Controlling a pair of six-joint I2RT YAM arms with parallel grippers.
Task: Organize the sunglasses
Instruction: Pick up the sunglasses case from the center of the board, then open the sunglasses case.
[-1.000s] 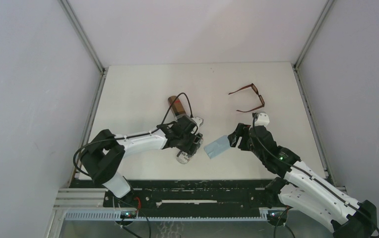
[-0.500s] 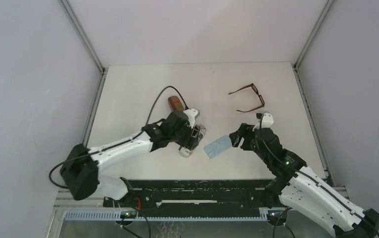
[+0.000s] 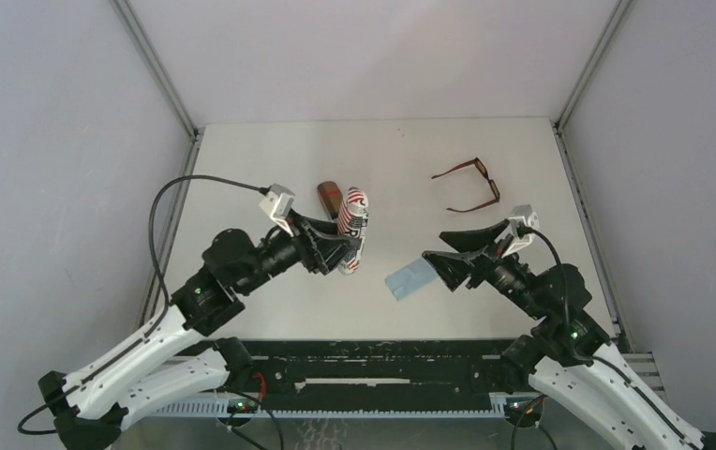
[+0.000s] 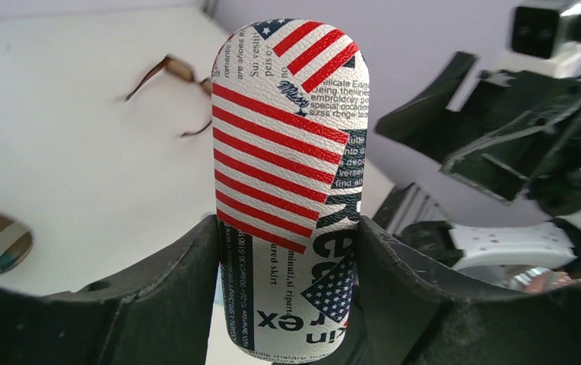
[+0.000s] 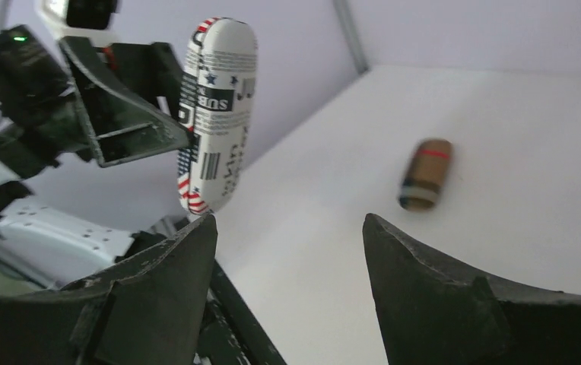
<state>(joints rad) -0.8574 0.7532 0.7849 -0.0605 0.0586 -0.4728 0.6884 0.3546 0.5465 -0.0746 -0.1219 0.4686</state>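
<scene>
My left pincer [image 3: 342,247] grips the flag-print case [image 3: 353,223] lifted off the counter [image 3: 242,169], my right pincer [image 3: 450,255] gapes wide and empty just beside the blue cloth [image 3: 410,278], and the brown sunglasses [image 3: 472,185] lie unfolded toward the counter's far right.

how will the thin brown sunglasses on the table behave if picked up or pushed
The thin dark brown sunglasses probably weigh little: the frame is slim. Their temple arms lie unfolded, so one may swing or flex if gripped there. Lying flat on the white table, they will likely slide rather than roll when pushed.
</scene>
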